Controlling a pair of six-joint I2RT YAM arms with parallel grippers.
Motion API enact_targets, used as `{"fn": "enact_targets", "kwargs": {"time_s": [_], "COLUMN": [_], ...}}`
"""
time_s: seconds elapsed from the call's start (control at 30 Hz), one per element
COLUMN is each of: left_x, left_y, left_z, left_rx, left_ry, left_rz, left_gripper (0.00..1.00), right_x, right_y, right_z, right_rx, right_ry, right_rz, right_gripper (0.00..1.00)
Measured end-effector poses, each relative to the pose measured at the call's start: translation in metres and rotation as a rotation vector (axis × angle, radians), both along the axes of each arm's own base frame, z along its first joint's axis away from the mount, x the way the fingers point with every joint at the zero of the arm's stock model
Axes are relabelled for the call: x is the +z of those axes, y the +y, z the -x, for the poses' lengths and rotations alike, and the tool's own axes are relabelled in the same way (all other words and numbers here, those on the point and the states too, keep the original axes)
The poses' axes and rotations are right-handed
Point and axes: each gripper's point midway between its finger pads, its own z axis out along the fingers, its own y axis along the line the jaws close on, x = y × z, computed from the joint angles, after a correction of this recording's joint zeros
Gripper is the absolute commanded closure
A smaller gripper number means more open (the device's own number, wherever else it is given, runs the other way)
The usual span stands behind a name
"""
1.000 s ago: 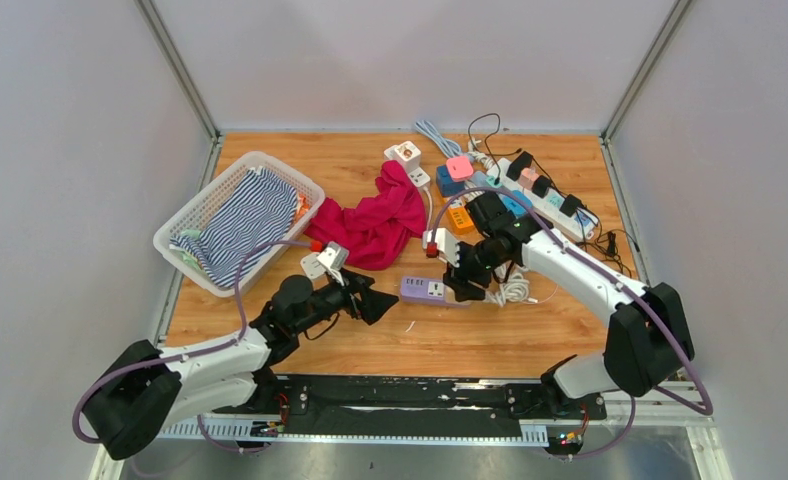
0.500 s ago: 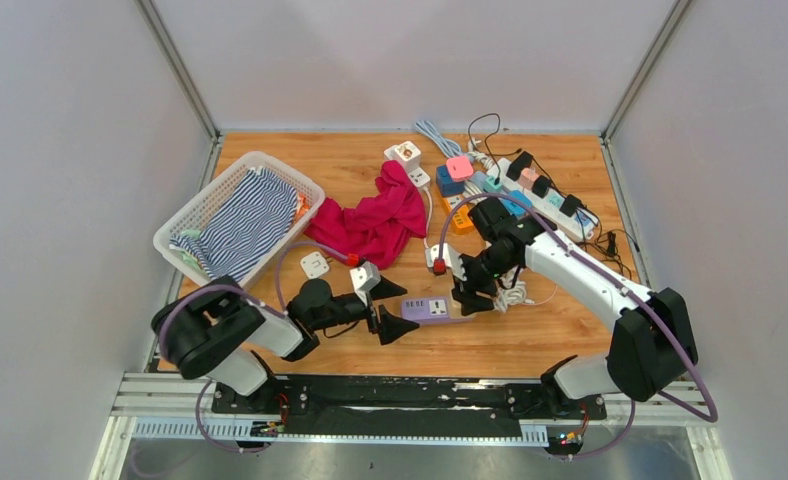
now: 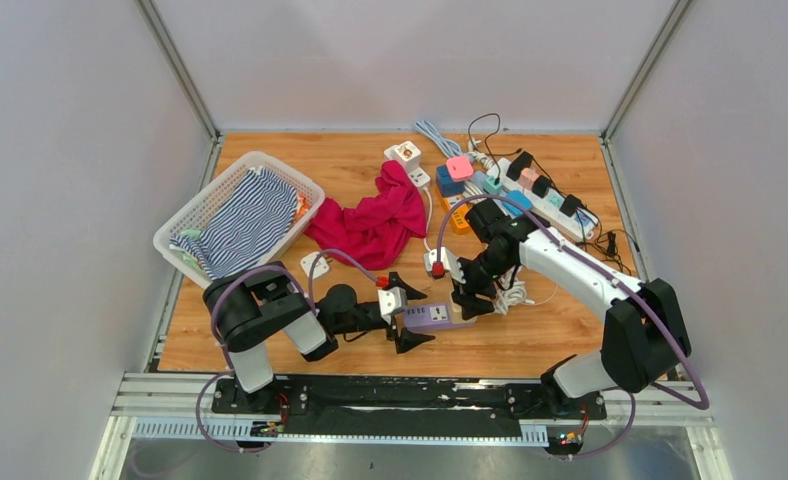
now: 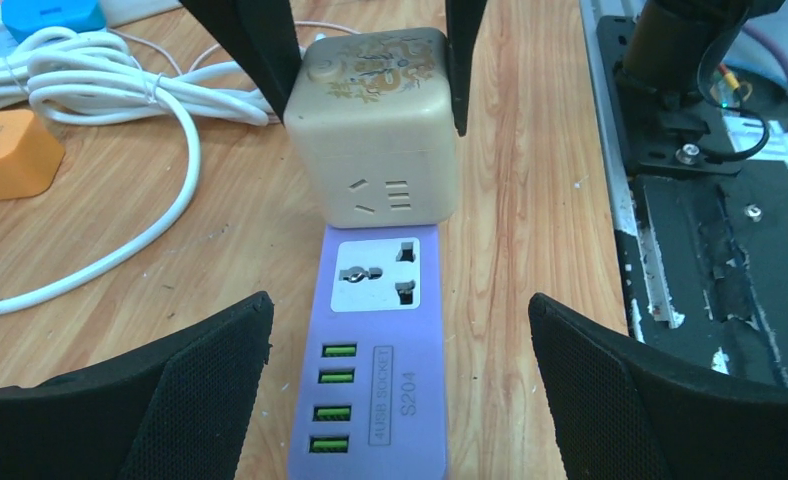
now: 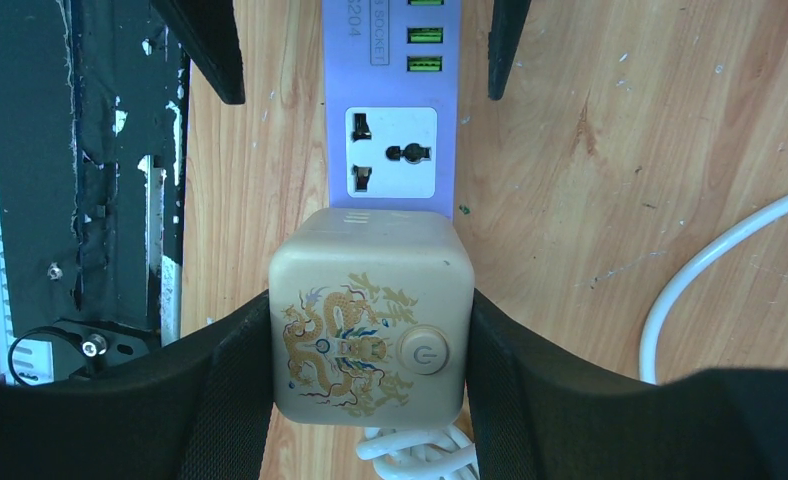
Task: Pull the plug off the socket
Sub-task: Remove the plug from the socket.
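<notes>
While the right end effector (image 3: 466, 291) is clamped on the plug (image 5: 370, 320) seated in the strip (image 4: 375, 385) by the table's (image 3: 540, 330) near edge, the left end effector (image 4: 398, 305) straddles the strip wide apart, so pulling now may drag the unpinned strip along.

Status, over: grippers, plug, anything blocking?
Right gripper shut on cream cube adapter. Left gripper open, straddling purple power strip. Adapter seated, not pulled. White cable alongside, not blocking.

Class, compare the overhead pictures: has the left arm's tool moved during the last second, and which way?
Yes. The left tool has moved rightward, away from the white basket, and now stands open around the purple power strip's end.
</notes>
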Motion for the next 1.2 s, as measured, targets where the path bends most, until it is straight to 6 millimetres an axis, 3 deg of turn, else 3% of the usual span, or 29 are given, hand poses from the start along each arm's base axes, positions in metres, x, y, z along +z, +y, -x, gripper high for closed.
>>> {"fn": "enact_targets", "kwargs": {"time_s": [0.67,1.2], "left_x": [-0.018,-0.036], "left_y": [-0.014,-0.026], "left_z": [-0.012,-0.013], "left_rx": [0.024,-0.009], "left_ry": [-0.159,-0.143], "left_rz": [-0.075,-0.153], "left_gripper": [0.13,0.28], "right_x": [-0.013,-0.006], "right_y": [-0.007,-0.014], "right_z": [0.005,0.004], "right_rx": [0.027,0.024], "right_ry": [0.001,-0.067], "right_rz": [0.026,0.025], "right_gripper": [1.00,1.00]}}
